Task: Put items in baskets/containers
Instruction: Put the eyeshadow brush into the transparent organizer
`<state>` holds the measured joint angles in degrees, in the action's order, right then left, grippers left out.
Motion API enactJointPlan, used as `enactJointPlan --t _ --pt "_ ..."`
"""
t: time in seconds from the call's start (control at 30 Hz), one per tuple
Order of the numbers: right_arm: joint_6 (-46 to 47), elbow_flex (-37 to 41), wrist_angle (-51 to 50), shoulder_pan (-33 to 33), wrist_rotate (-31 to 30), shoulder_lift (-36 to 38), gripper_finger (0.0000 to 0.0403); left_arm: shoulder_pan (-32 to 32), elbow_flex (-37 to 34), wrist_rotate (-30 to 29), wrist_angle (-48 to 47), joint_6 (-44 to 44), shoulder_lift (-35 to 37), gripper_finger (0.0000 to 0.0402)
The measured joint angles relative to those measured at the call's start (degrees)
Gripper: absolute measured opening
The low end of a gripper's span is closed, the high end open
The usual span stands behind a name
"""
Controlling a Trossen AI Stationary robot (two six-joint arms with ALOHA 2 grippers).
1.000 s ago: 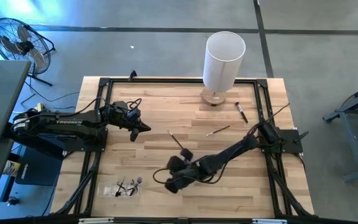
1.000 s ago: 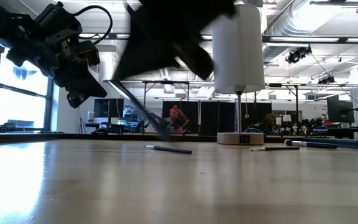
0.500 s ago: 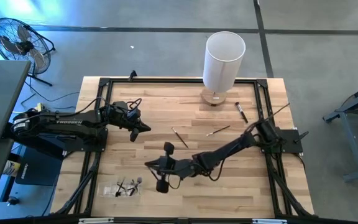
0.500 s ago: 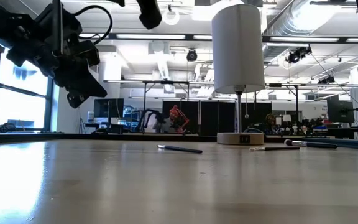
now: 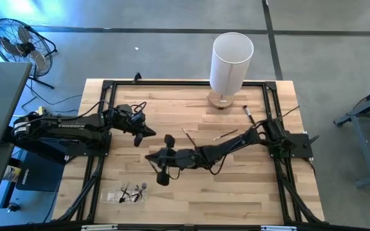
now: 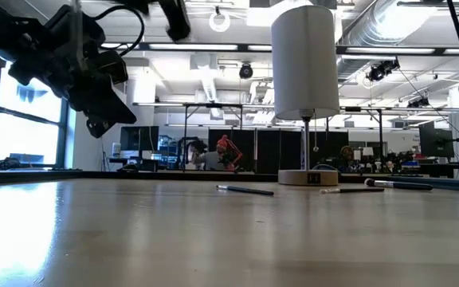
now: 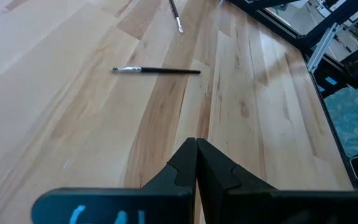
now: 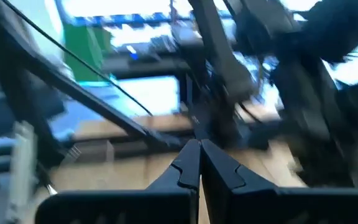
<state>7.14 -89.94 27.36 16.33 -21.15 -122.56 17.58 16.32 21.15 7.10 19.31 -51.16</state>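
Wood table (image 5: pixel 172 192): clear tray (image 5: pixel 132 194) with brushes sits near its front-left corner; loose brushes (image 5: pixel 188 136) lie mid-table. Your right gripper (image 5: pixel 151 157) reaches to centre-left, above the table, fingers pressed together, a thin brush between them. Left gripper (image 5: pixel 149 132) hovers just behind it, fingers also together.

Brush (image 5: pixel 188 136) between lamp (image 5: pixel 230 64) and tray (image 5: pixel 130 194).

The high view looks straight down on the whole surface (image 5: pixel 236 186). The low view sits at surface level, facing the room. Both share the white lamp (image 5: pixel 231 61), and each wrist view looks past its own tool.
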Motion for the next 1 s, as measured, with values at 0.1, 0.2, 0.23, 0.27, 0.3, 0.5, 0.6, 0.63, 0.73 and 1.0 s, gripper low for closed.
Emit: enactJointPlan --t 0.1,0.2,0.23,0.27,0.3,0.5,0.6,0.63,0.73,1.0 --pt "-2.56 -4.86 -0.22 0.1 3.61 -0.47 0.0 0.01 0.0 0.15 0.01 0.0 0.0 0.0001" --pt "-6.5 -10.66 -0.11 0.46 6.76 -2.81 0.0 0.0 0.02 0.17 0.03 0.0 0.0 0.0001" --pt "-7.86 -12.87 -0.13 0.65 7.54 -4.02 0.0 0.0 0.02 0.17 0.01 0.0 0.0 0.0001" --pt "-8.99 -15.18 -0.18 0.78 8.17 -5.38 0.0 0.01 0.02 0.17 0.0 0.0 0.0 0.0001" --pt "-9.92 -17.64 -0.11 0.85 8.95 -6.96 0.0 0.0 0.02 0.17 0.05 0.0 0.01 0.0001" --pt "-10.21 -31.29 0.71 0.86 14.12 -18.79 0.0 0.01 0.02 0.87 -0.03 0.0 0.0 0.0001" --pt "-8.85 -34.5 1.82 0.86 15.62 -22.18 0.0 0.01 0.02 0.93 -0.03 0.0 0.01 0.0001" --pt "-8.41 -34.97 2.5 0.83 15.87 -22.76 0.0 0.02 0.02 0.93 -0.02 0.0 0.01 0.0001" --pt "-7.42 -33.8 2.7 0.52 16.06 -22.95 0.0 0.01 0.02 0.93 -0.03 0.0 0.0 0.0001" --pt "-5.53 -25.35 7.82 0.47 16.05 -23.21 0.0 0.02 0.02 0.8 -0.01 0.0 0.0 0.0001"
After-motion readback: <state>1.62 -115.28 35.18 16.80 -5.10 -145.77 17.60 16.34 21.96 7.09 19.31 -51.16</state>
